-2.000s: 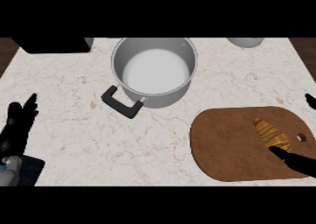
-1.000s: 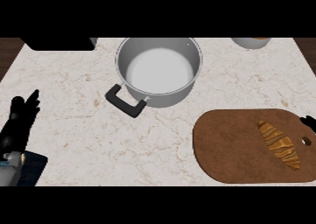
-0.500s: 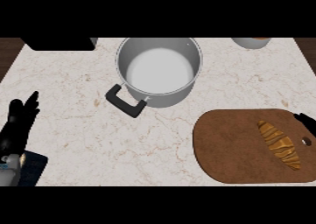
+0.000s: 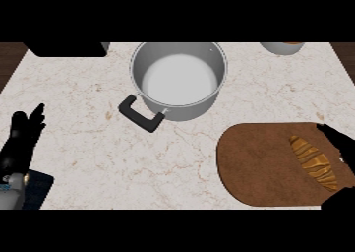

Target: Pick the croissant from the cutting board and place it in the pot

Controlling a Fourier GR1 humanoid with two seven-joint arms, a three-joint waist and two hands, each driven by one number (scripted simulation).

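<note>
**Croissant beside the right robot hand, long axis running 11 to 5 o'clock**

Head view. The croissant [image 4: 315, 162] lies on the right part of the brown cutting board [image 4: 256, 162], which rests on the pale marbled surface [image 4: 100, 142] at about 4 o'clock of the view. Its long axis runs from 11 o'clock to 5 o'clock. The right robot hand [image 4: 338, 140] enters at the right edge, dark fingers straight and holding nothing, just beside the croissant on its 3 o'clock side; whether they touch cannot be told. The left robot hand [image 4: 21, 135] rests open, fingers up, at 9 o'clock, well apart from the board. The right robot hand is therefore the nearer one. The pot [image 4: 178, 78], with its black handle [image 4: 140, 113] toward 7 o'clock, stands at 10 o'clock from the croissant, so the carry would go up and leftward.
</note>
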